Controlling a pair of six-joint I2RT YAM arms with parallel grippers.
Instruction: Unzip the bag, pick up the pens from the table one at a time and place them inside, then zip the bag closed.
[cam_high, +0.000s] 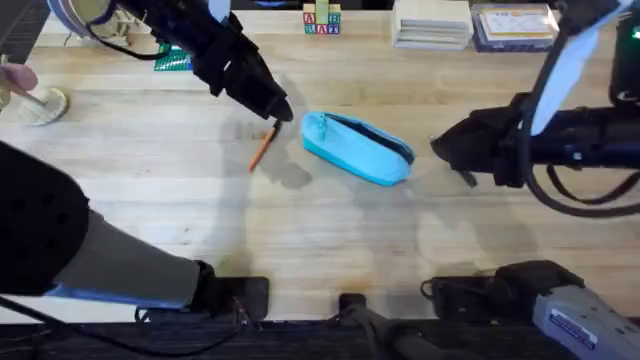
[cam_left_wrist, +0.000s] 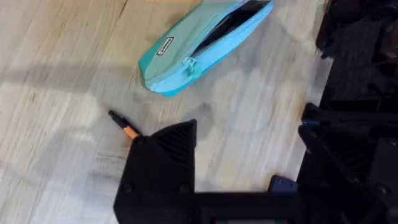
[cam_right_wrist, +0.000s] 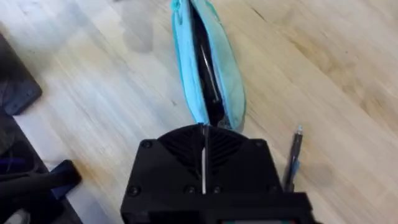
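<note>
Clearly the left gripper (cam_high: 278, 110) is poised over the orange pen (cam_high: 261, 150), its opening wide; the right gripper (cam_high: 450, 148), seen pressed shut, waits beside the unzipped bag (cam_high: 357, 148); light and slick, the pen is judged best pinched mid-shaft.

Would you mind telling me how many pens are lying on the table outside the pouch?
2: an orange pen with a black end left of the light blue fabric pouch, a dark pen by its other end. Others may be inside.

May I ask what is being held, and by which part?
A thin pen, apparently: left end effector open beside the orange pen, right end effector shut on the thin pen.
</note>
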